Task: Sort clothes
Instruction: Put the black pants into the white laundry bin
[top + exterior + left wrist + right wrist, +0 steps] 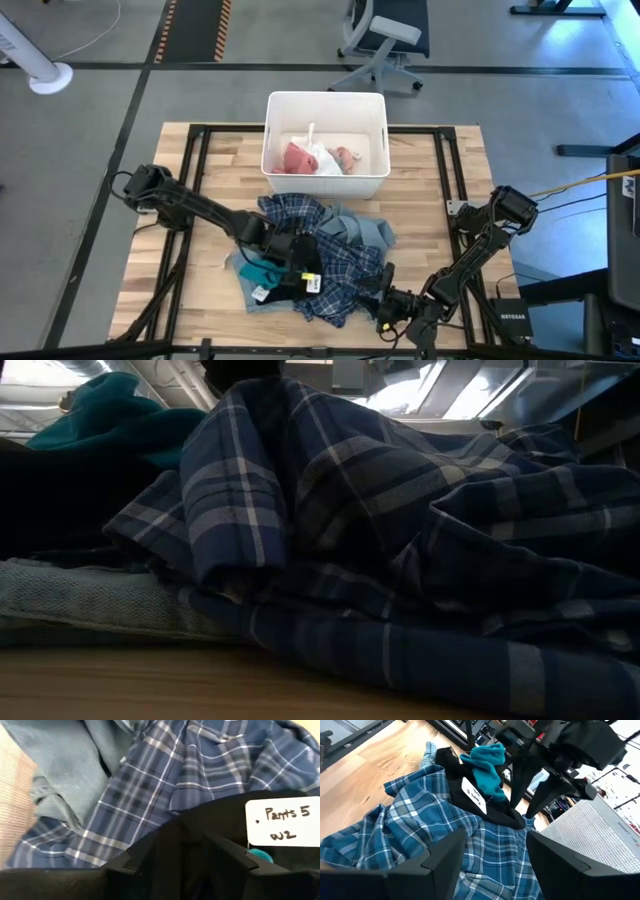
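Left end effector (pixel 300 272) — above the clothes (pixel 345 262).

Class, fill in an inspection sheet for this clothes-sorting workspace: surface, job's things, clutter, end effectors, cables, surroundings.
Surface: wooden table, black frame rails along its edges.
Job's things: blue plaid shirt heaped near the front with light blue denim, a teal piece and a black piece with a white label; pink and white pieces in the white bin.
Clutter: nothing seen.
End effectors: left end effector over the pile; right end effector open beside the plaid.
Cables: yellow cable at right.
Surroundings: office chair, white fan base.
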You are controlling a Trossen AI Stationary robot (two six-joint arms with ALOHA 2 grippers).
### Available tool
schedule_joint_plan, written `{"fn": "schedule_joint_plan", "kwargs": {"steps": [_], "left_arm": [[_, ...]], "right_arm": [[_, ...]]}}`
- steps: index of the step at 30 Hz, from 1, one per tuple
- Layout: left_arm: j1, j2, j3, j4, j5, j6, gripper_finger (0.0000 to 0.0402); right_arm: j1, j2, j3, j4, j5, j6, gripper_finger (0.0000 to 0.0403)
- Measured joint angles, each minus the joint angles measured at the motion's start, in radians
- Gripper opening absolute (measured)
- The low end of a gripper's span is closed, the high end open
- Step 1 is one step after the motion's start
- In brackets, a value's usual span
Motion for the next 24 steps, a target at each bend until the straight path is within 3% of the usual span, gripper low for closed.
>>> {"fn": "schedule_joint_plan", "kwargs": {"steps": [14,18,24], "left_arm": [[0.012,0.073,0.0,-0.003,0.022,0.031,0.0143],[0.012,0.074,0.0,-0.001,0.021,0.052,0.0111],[0.008,0.074,0.0,0.0,0.021,0.068,0.0031]], "right_arm": [[0.0,0.0,0.0,-0.001,-0.01,0.003,0.0232],[0.0,0.0,0.0,-0.001,-0.01,0.003,0.0232],[0.0,0.0,0.0,-0.002,-0.01,0.003,0.0232]]}}
